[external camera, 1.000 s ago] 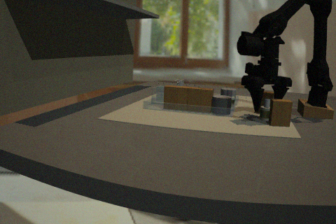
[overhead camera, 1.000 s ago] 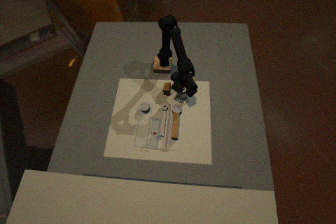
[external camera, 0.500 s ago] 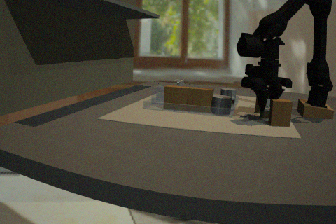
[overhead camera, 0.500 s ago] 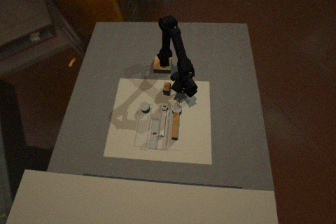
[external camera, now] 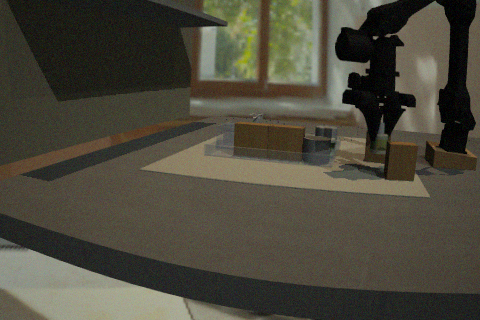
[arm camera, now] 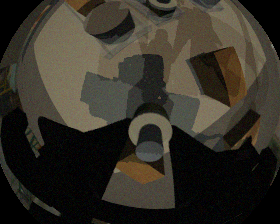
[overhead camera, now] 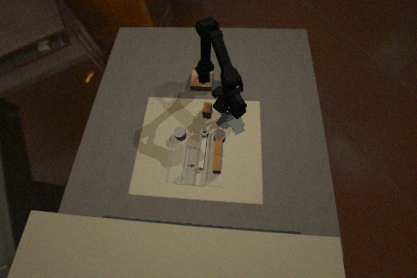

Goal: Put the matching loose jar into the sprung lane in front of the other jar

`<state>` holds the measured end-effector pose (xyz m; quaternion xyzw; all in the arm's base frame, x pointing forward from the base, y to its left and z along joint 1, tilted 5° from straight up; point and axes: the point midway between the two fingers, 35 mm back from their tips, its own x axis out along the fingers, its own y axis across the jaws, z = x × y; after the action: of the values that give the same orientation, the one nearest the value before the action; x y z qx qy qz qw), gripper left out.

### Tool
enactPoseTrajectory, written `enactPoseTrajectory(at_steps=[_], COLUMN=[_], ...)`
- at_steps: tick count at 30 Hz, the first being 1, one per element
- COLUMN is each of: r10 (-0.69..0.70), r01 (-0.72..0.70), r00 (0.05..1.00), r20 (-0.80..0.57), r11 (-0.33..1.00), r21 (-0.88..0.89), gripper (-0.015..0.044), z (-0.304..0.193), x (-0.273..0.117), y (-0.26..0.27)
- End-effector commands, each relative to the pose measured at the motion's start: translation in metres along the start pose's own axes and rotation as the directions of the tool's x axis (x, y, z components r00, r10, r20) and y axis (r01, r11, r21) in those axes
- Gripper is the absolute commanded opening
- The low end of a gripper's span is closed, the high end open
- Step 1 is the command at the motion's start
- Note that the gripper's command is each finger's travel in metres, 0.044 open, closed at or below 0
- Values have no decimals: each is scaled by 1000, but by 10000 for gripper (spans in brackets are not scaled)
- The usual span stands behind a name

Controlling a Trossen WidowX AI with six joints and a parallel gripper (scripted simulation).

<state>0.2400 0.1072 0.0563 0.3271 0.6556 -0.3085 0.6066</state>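
Observation:
My gripper (external camera: 381, 143) (arm camera: 151, 125) is shut on the loose jar (external camera: 381, 137) (arm camera: 149, 151), a slim jar with a pale shoulder ring and a narrow grey-topped neck. The jar is upright and appears held a little above the mat, near the wooden blocks. In the top view the arm hides it. A similar narrow-necked jar (overhead camera: 204, 132) (arm camera: 162, 4) stands at the robot-side end of the clear-walled middle lane. The rod and pusher parts (overhead camera: 202, 153) lie behind it; the pusher plate itself is too small to make out.
Wide grey round jars (overhead camera: 180, 133) (overhead camera: 220, 134) stand in the lanes on either side. Orange boxes (overhead camera: 217, 156) (external camera: 269, 139) line up behind one of them. A wooden block (overhead camera: 207, 109) (arm camera: 231, 74) stands before the lanes. Another block (external camera: 401, 161) (arm camera: 141, 171) stands close beside my gripper.

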Motion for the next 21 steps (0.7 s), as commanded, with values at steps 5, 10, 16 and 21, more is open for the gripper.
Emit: enactPoseTrajectory(at_steps=[5, 10, 16, 21], r10=[3, 2, 3, 3], r01=[-3, -2, -3, -2], r00=[1000, 1000, 1000, 1000], r20=[-1, -1, 0, 3], r11=[1000, 1000, 997, 982], r21=[-2, -2, -80, -191], gripper=[0, 0, 0, 0], z=[2, 2, 16, 35], x=[-45, -65, -60, -53], y=[-1, -3, -2, -2])
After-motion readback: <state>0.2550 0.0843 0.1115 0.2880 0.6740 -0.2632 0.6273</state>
